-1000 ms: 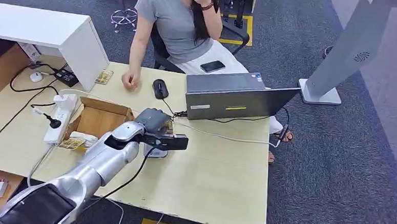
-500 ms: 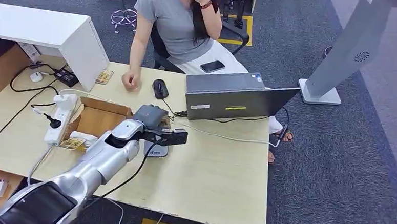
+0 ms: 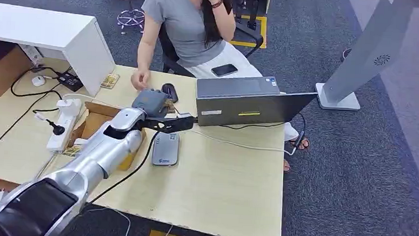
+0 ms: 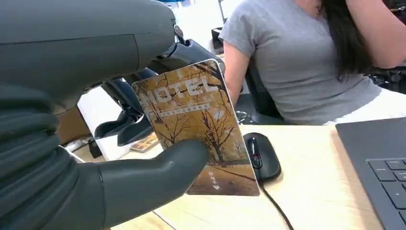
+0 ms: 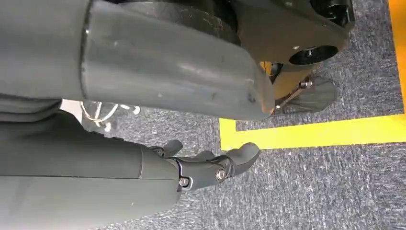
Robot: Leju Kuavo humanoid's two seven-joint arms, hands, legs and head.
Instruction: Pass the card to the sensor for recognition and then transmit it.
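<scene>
My left hand holds a brown hotel card pinched between the thumb and the fingers behind it. It hovers over the desk's far side, close to the seated person's hand and the black mouse. The card's edge just peeks past the hand in the head view. The grey card sensor lies flat on the desk, nearer to me than the hand and uncovered. My right hand hangs by my side above the carpet, fingers loosely apart and holding nothing.
A laptop stands to the right of my hand, its cable running across the desk. An open cardboard box and a power strip sit to the left. Spare cards lie near the white cabinet.
My left hand has risen off the sensor and carried the card away toward the person, uncovering the sensor. The person's hand has lifted slightly off the desk.
</scene>
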